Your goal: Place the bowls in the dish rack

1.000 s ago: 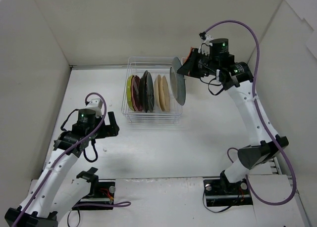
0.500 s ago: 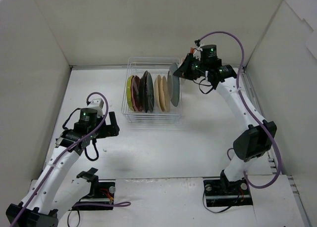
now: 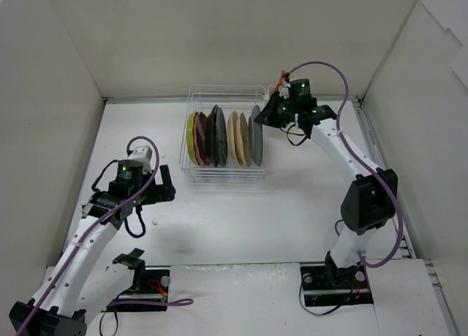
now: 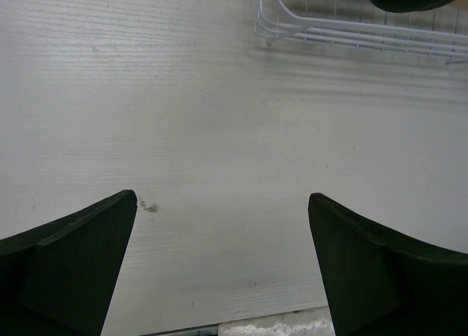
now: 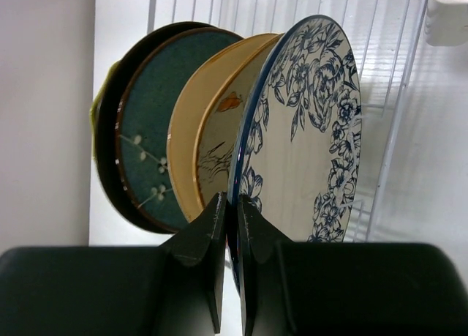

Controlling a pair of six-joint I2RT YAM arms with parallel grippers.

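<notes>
The white wire dish rack stands at the back middle of the table. Several bowls stand on edge in it: lime green, pink, dark teal and two cream ones. My right gripper is shut on the rim of a bowl with a grey back, upright in the rack's right end. In the right wrist view this bowl is cream with a blue floral print, and the gripper pinches its rim. My left gripper is open and empty left of the rack.
The rack's near corner shows at the top of the left wrist view, above bare table. A white utensil cup sits at the rack's right end. White walls close in the table on three sides.
My right gripper has carried the floral bowl left and down from above the rack's right end into the rack beside the cream bowls. The left arm has not moved.
</notes>
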